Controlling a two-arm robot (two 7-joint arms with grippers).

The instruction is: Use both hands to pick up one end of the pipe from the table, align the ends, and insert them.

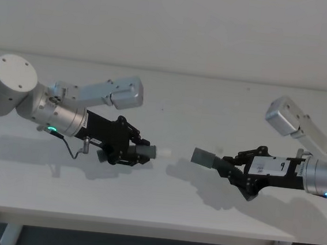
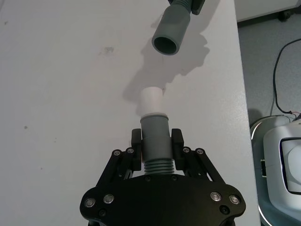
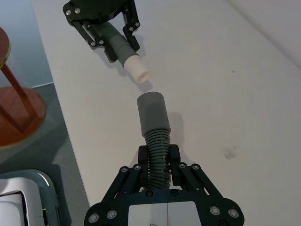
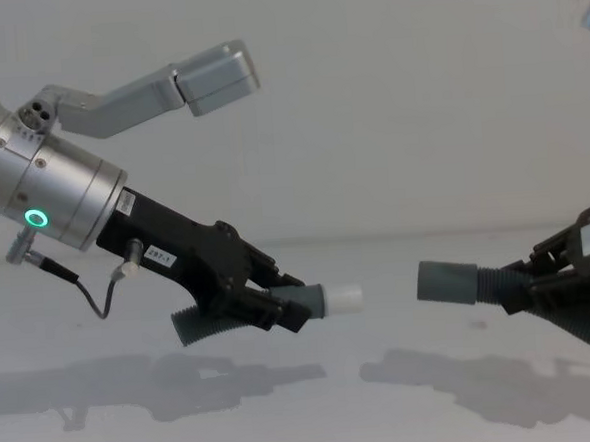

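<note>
Both pipe pieces hang above the white table (image 1: 161, 206), mouths facing each other across a small gap. My left gripper (image 1: 139, 152) is shut on a grey pipe piece (image 1: 148, 150) that ends in a white spigot (image 1: 162, 152). In the left wrist view the fingers (image 2: 177, 141) clamp the piece (image 2: 155, 134) just ahead of its ribbed part. My right gripper (image 1: 232, 165) is shut on the ribbed section of the other piece, whose grey collar (image 1: 203, 157) points left. Its open mouth (image 2: 166, 44) faces the spigot (image 2: 153, 101). The chest view shows the spigot (image 4: 342, 298) and the collar (image 4: 447, 281) level and apart.
The table's front edge (image 1: 142, 220) runs below both arms. A thin cable (image 1: 71, 148) hangs under the left wrist. Beyond the table edge stand a wooden stool (image 3: 16, 110) and a white device (image 2: 282, 155) on the floor.
</note>
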